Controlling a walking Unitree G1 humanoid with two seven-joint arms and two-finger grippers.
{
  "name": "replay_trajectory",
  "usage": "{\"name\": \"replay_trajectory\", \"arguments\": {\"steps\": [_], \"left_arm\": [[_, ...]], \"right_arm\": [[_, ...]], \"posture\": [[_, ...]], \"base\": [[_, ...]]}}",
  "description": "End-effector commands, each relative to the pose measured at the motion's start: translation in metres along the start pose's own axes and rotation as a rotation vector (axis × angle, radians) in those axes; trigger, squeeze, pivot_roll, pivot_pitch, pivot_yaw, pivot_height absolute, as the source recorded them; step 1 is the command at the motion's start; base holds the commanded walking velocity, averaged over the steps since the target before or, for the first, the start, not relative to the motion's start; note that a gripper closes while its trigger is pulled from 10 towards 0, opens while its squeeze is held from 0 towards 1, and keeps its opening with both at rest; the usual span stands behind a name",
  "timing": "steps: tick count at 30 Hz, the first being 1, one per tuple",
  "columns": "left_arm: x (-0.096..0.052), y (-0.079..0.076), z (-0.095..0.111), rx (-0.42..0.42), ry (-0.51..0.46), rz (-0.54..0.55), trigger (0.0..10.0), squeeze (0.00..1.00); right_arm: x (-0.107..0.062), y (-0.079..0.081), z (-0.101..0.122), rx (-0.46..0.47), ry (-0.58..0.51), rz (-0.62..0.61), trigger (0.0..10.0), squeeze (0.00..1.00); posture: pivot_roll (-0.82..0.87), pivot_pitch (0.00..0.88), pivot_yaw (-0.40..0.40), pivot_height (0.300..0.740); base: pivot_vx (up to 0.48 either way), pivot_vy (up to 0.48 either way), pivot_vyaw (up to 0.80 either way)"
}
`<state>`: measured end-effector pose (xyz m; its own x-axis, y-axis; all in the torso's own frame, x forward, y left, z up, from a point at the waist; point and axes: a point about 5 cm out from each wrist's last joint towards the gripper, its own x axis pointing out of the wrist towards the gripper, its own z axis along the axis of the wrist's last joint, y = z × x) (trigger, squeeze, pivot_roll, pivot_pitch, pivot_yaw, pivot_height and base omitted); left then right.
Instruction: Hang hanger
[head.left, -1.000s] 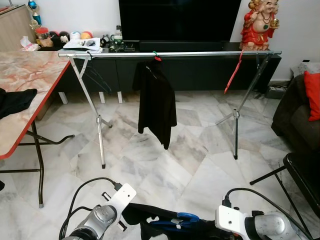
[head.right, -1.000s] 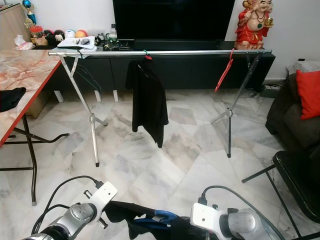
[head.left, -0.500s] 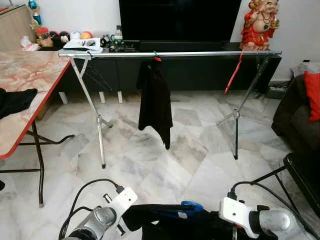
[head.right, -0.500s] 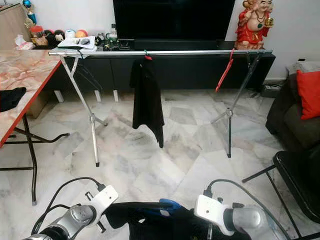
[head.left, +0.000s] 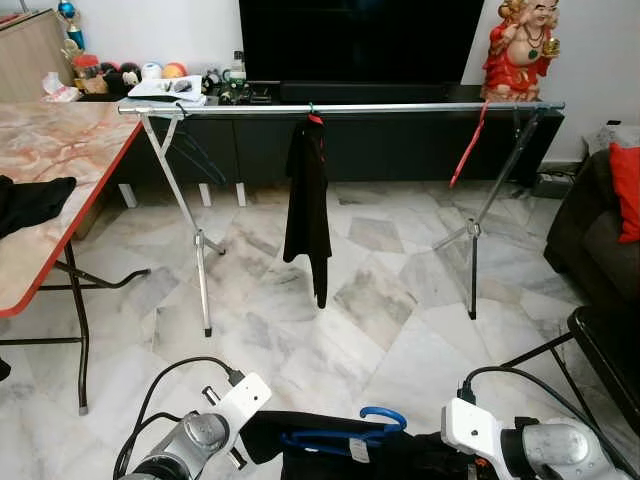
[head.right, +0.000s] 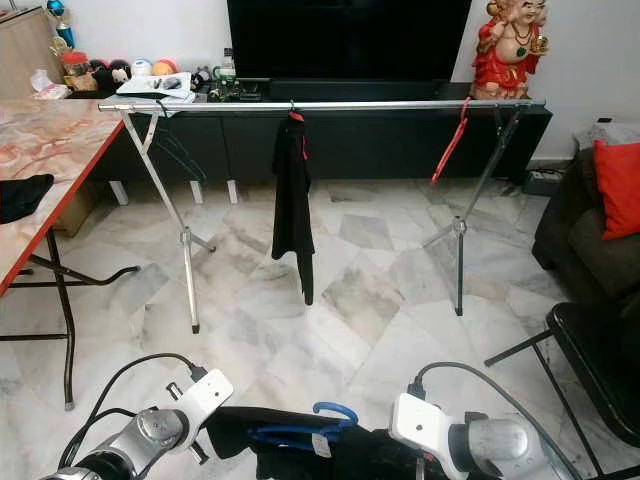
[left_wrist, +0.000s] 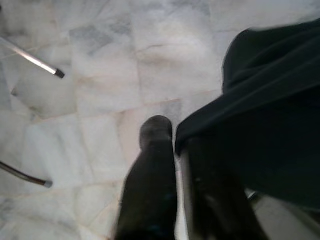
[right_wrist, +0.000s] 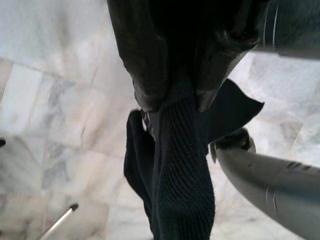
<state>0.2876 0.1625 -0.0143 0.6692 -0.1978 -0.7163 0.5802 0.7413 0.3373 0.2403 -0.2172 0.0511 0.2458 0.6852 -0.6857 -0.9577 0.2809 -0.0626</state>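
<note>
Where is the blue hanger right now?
In the left eye view the blue hanger is low and centre, inside a black garment stretched between the left gripper and right gripper, well short of the rail.

The floor (head.left: 400, 300) is polished grey-white marble with a soft gloss. The drying rack (head.left: 340, 107) is bright, smooth metal tubing. A blue hanger (head.left: 345, 435) looks like glossy plastic, and the black garment (right_wrist: 182, 185) on it is matt ribbed knit cloth. The tabletop (head.left: 50, 170) has a shiny marble pattern with a red edge.
</note>
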Motion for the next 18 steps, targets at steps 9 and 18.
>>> {"name": "replay_trajectory", "arguments": {"steps": [9,18], "left_arm": [[-0.0080,0.0161,-0.0125,0.021,-0.016,-0.014,10.0,1.00],[-0.0100,0.0100,-0.0062,0.030,-0.087,-0.160,10.0,1.00]], "right_arm": [[-0.0068,0.0001,-0.0023,0.013,0.008,0.005,10.0,0.00],[-0.0065,-0.0040,0.0045,0.044,-0.069,-0.015,10.0,0.00]], "posture": [[0.03,0.037,-0.012,0.740],[0.03,0.037,-0.013,0.740]], "base": [[0.000,0.000,0.00],[0.000,0.000,0.00]]}}
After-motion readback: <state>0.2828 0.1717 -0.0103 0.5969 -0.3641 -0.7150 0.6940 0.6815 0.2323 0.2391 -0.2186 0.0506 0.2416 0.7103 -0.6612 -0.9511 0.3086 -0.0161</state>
